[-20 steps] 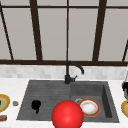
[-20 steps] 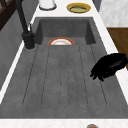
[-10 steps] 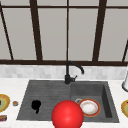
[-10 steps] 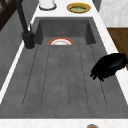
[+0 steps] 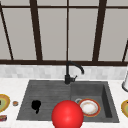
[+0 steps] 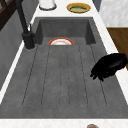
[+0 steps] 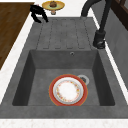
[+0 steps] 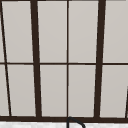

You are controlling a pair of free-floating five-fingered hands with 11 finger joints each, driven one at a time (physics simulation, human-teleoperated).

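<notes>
Earthenware is seen at the far left: a yellow plate (image 5: 3,102) with a small cake stands on the counter. Just beside it, above the drainboard (image 6: 62,77), the left hand (image 5: 36,105) is held with fingers loosely bent and apart, nothing being gripped. The plate is judged stiff, slippery and breakable; it is best taken at the rim. A patterned plate (image 7: 68,90) lies in the basin.
</notes>
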